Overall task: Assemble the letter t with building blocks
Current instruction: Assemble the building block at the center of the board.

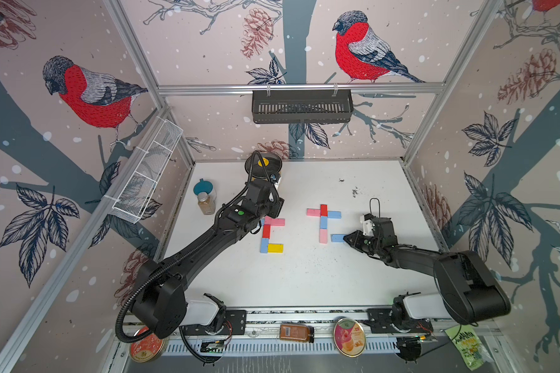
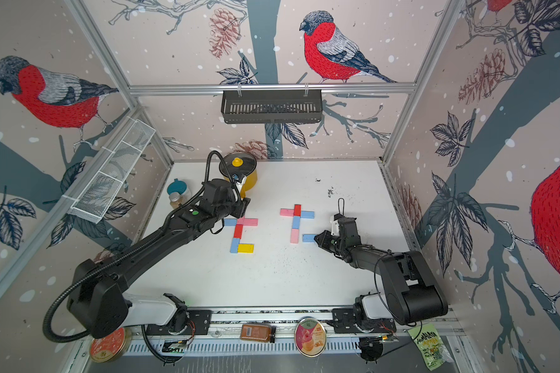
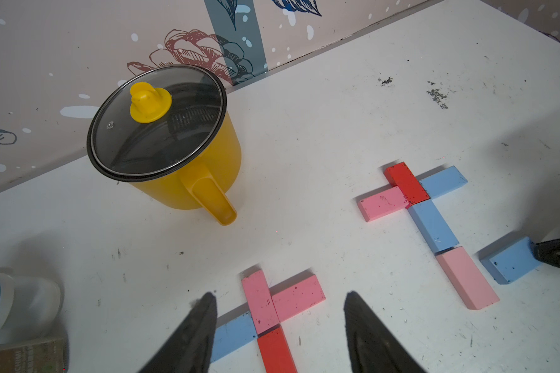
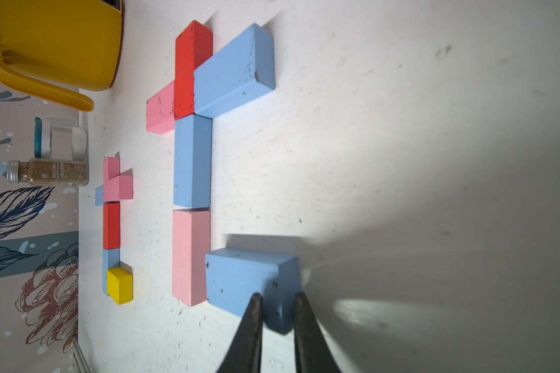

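Two t-shapes of building blocks lie flat on the white table (image 1: 304, 277). The left shape ends in a yellow block (image 1: 275, 248). The right shape has a red block (image 1: 323, 210) at its top and a pink block (image 1: 323, 235) as its lower stem. Beside that pink block is a light blue block (image 1: 337, 238) (image 4: 240, 281), with my right gripper (image 1: 346, 239) (image 4: 277, 297) shut on its outer end. In both top views a narrow gap separates it from the pink stem. My left gripper (image 3: 280, 295) hangs open above the left shape's pink crossbar (image 3: 298, 297), holding nothing.
A lidded yellow pot (image 3: 181, 168) stands at the back left, its handle pointing toward the blocks. A teal-lidded jar (image 1: 202, 189) and a spice bottle (image 1: 206, 203) stand by the left wall. Dark crumbs (image 1: 355, 192) lie behind the right shape. Tins and a jar sit on the front rail.
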